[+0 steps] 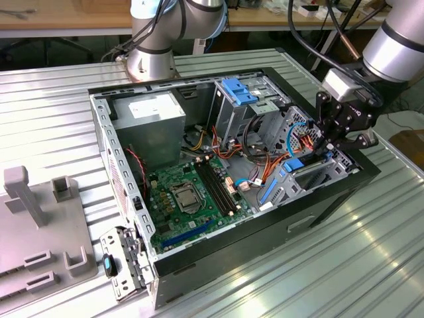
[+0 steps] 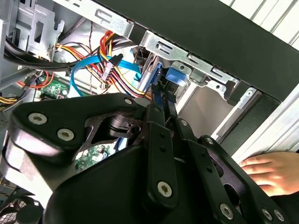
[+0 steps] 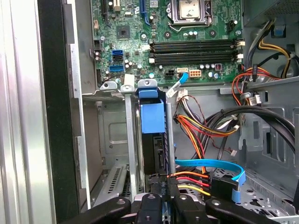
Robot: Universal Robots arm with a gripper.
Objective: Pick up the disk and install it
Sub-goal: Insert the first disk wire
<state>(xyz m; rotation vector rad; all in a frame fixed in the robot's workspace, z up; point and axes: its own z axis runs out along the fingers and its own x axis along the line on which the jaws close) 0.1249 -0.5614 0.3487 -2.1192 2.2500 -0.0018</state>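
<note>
The disk (image 3: pixel 154 151) is a dark slab with bright blue rails. It stands on edge in a metal drive bay (image 3: pixel 131 140) at the front corner of the open computer case (image 1: pixel 318 199). My gripper (image 3: pixel 159 198) reaches down into that bay at the exterior view's right (image 1: pixel 326 151). Its black fingers (image 2: pixel 156 126) are closed together on the near end of the disk (image 2: pixel 155 81). The gripper body hides the lower part of the disk in the second wrist view.
Red, yellow and blue cables (image 3: pixel 205 175) crowd the space beside the bay. The motherboard (image 1: pixel 192 192), a grey power supply (image 1: pixel 149 122) and a light-blue bracket (image 1: pixel 240 91) sit deeper in the case. A person's hand (image 2: pixel 271 170) rests outside the case wall. A grey fixture (image 1: pixel 40 225) stands on the ribbed table.
</note>
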